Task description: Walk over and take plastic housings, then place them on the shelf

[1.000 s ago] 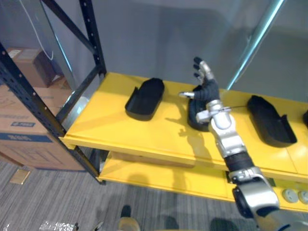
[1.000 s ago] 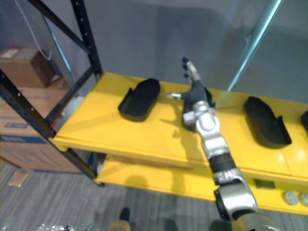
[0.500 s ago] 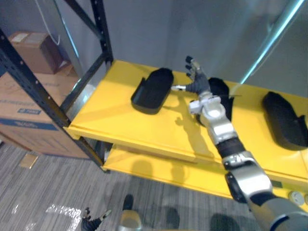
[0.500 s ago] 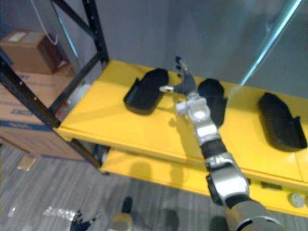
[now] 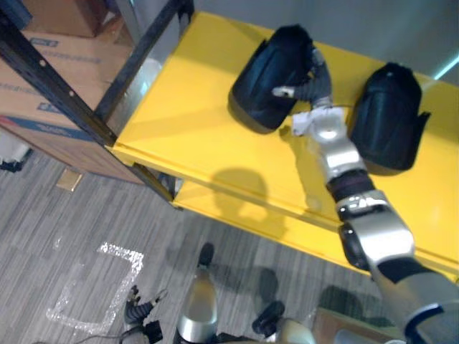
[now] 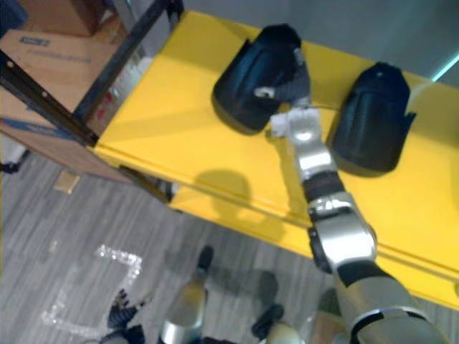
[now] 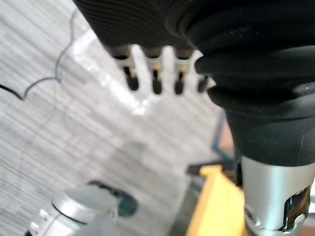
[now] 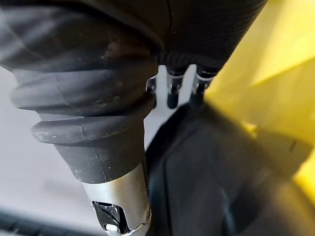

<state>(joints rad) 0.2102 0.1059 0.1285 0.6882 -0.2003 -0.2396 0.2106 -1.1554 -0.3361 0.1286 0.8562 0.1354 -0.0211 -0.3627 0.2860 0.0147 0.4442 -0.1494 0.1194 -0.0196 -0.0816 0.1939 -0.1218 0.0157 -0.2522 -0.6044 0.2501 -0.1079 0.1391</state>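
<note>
Two black plastic housings lie on the yellow shelf [image 5: 193,122]: one on the left [image 5: 262,79] and one on the right [image 5: 387,118]. My right hand [image 5: 313,86] reaches in between them and rests over the left housing's right edge, open, with its thumb out to the left. In the right wrist view its straight fingers [image 8: 172,93] show mostly against the grey background, at the dark shell's edge. My left hand [image 7: 152,83] hangs low over the grey floor, open and holding nothing.
A black upright post [image 5: 57,89] stands at the shelf's left corner, with cardboard boxes [image 5: 64,57] behind it on the floor. A lower yellow shelf [image 5: 237,218] shows under the top one. Shiny tape marks [image 5: 100,287] lie on the carpet.
The camera has tipped down and come closer to the shelf. My right hand has gone from the middle housing across to the left housing's right edge.
</note>
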